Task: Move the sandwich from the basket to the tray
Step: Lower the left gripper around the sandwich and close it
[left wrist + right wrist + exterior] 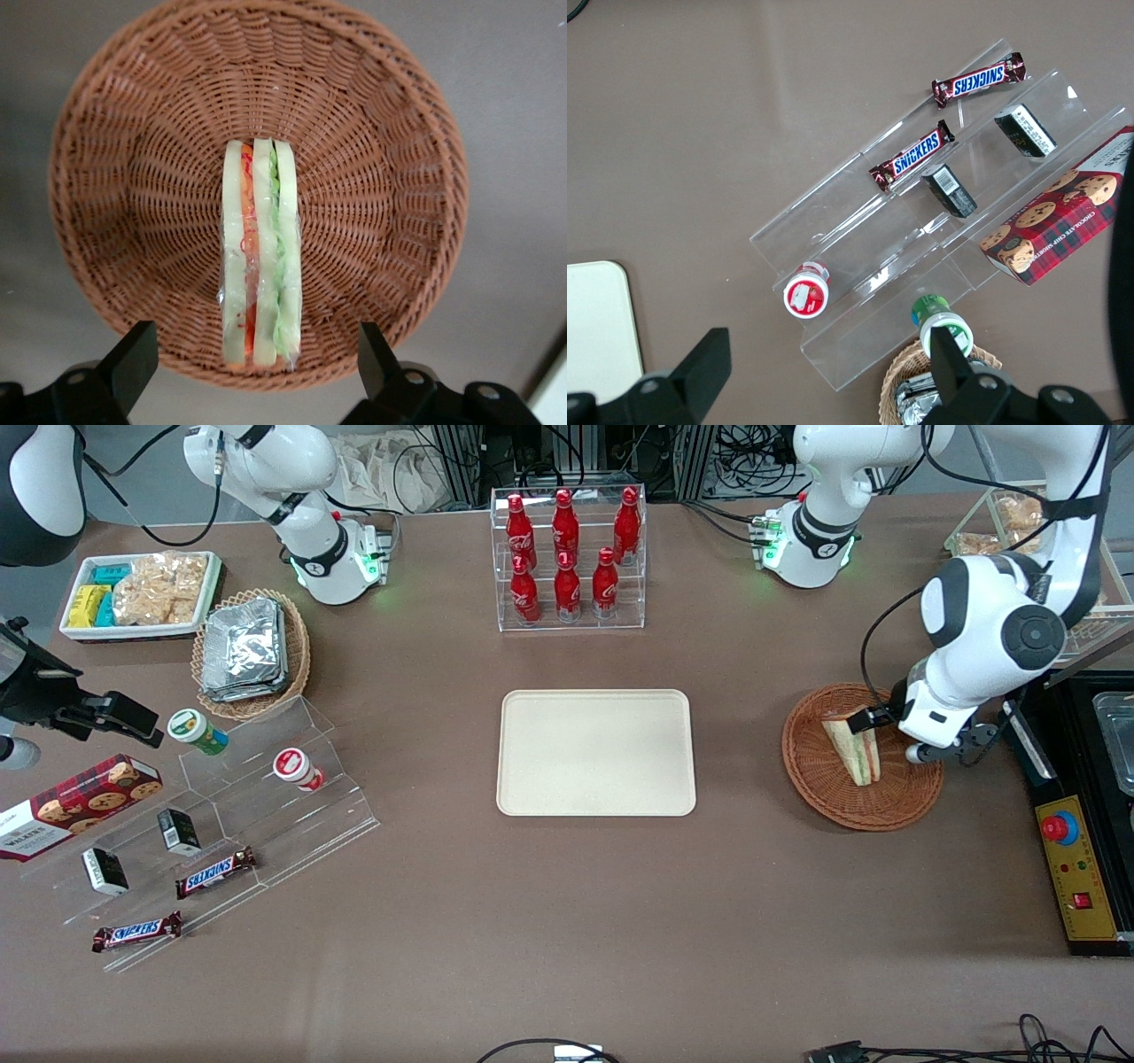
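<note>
The sandwich (260, 257) stands on edge in the wicker basket (106, 177) (clear wicker all round it). The gripper (257, 372) hovers above, fingers (133, 354) spread wide, touching nothing. The tray (595, 751) lies bare beside the basket, open table (735, 797) between.

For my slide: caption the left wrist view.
Open hand hovers above the wrapped sandwich standing in the wicker basket.
</note>
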